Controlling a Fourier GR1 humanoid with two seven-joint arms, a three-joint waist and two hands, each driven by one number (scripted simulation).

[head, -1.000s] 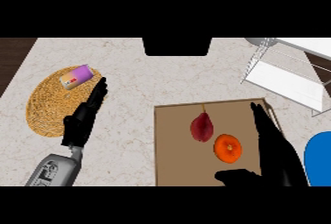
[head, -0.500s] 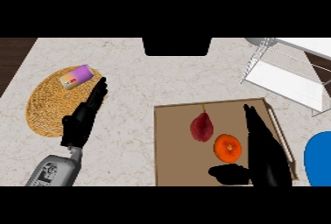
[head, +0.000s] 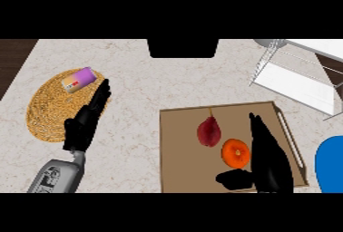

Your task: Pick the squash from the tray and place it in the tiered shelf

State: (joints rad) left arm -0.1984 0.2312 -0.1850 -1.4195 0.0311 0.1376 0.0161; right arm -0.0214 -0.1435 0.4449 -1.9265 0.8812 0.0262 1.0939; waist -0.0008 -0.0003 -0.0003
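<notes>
A brown tray (head: 181, 181) lies at the lower right of the counter. On it sit a dark red item with a thin stem (head: 209, 131) and, just below and to its right, an orange squash (head: 235, 152). My right hand (head: 268, 156) stands open on the tray, fingers straight and pointing away, right beside the squash's right side; its thumb (head: 232, 178) lies below the squash. The white wire tiered shelf (head: 301, 81) stands at the upper right. My left hand (head: 85, 122) rests open at the left, over the edge of a woven mat.
A round woven mat (head: 50, 108) at the left carries a small purple and yellow can. A blue object (head: 331, 165) shows at the right edge beside the tray. A dark block (head: 183, 47) sits at the counter's far edge.
My right hand has slid left across the tray, from its right edge to just beside the squash. The left hand has not moved.
</notes>
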